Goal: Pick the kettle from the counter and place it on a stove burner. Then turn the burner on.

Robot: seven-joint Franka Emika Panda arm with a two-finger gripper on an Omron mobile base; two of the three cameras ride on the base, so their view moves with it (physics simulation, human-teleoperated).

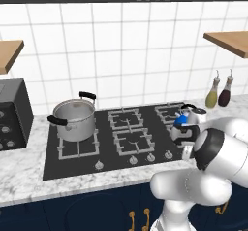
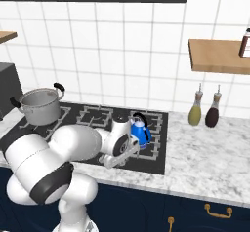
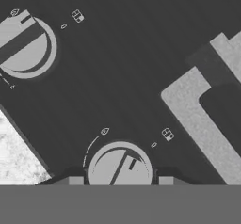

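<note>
I am seeing the pot (image 1: 73, 120) sitting far left, two bottles (image 2: 204, 110) standing right of the cooktop (image 2: 161, 150). The kettle (image 2: 140, 131) is resting on a burner (image 2: 155, 141); my gripper (image 3: 120, 180) is straddling a knob (image 3: 120, 167), jaws apart, pinching nothing. No readable writing.

Rendered domestic kitchen; a black five-burner cooktop (image 1: 116, 138) with front knobs (image 3: 120, 167) is set into a veined marble counter (image 2: 205, 153) over navy cabinet fronts (image 2: 195, 211); white tiled wall (image 1: 121, 55); steel pot (image 1: 73, 119), two bottles (image 2: 204, 110), wooden shelves (image 2: 217, 55); the dark appliance (image 1: 12, 113) at left is possibly a toaster oven.
</note>
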